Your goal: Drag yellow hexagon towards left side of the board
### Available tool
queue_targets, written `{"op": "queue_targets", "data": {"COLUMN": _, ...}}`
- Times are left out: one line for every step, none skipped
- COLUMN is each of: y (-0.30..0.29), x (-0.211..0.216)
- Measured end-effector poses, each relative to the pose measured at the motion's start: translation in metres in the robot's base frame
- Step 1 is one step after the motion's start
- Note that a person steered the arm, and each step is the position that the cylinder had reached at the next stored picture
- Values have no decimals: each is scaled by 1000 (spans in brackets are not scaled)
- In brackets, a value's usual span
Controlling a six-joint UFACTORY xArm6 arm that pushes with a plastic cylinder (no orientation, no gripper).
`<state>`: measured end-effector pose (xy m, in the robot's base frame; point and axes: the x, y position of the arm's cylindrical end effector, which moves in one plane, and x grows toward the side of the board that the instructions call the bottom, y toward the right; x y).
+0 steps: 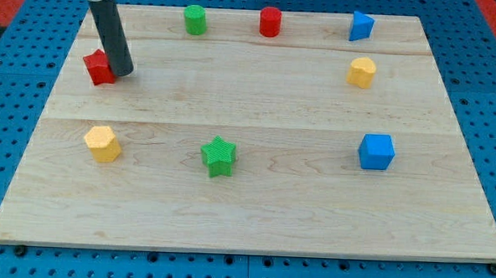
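- At the view's upper left: tool, a straight dark rod, comes down from the view's top edge, with my tip [122,71] on the table [274,107].
- Tool state: bare rod, grasping nothing; just presses against the right side of a red block [99,67], shape hard to make out.
- Yellow hexagon [103,143]: lower left of the table, close to the left edge, below the red block and my tip, well apart from both.
- Green star [219,156]: right of the yellow hexagon, near the middle of the view's bottom half, standing alone.
- Blue cube [376,151]: lower right, roughly level with the star.
- Second yellow block [362,72]: upper right, shape unclear, above the blue cube.
- Along the view's top edge, left to right: green cylinder [194,19], red cylinder [271,21], blue block [361,26] that looks triangular.
- All blocks apart from each other; only the red block touches the rod.
- Blue pegboard surface [7,78] around the table.
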<state>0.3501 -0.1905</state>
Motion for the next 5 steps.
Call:
{"op": "queue_targets", "data": {"y": 65, "x": 24}}
{"op": "queue_targets", "data": {"y": 63, "x": 78}}
{"op": "queue_targets", "data": {"y": 1, "x": 109}}
{"op": "queue_targets", "data": {"y": -12, "x": 143}}
{"op": "queue_targets", "data": {"y": -6, "x": 149}}
